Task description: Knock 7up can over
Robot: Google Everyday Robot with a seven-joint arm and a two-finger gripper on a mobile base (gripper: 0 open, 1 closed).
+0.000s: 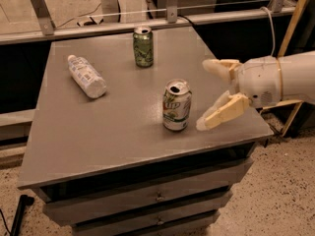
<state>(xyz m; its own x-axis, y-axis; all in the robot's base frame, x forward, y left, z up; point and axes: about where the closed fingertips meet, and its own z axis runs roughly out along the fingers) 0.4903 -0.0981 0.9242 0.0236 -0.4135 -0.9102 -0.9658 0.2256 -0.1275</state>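
Note:
The 7up can [176, 105] stands upright on the grey table [113, 127], right of its middle, with a white-and-green label and an opened silver top. My gripper [205, 95] comes in from the right, just to the right of the can and apart from it. It is open: one cream finger [219, 66] reaches out at the level of the can's top and further back, the other finger [222, 114] angles down toward the can's base.
A darker green can [143, 46] stands upright at the back of the table. A clear plastic bottle [86, 76] with a white label lies on its side at the back left. The table's right edge is under my gripper. Drawers are below the tabletop.

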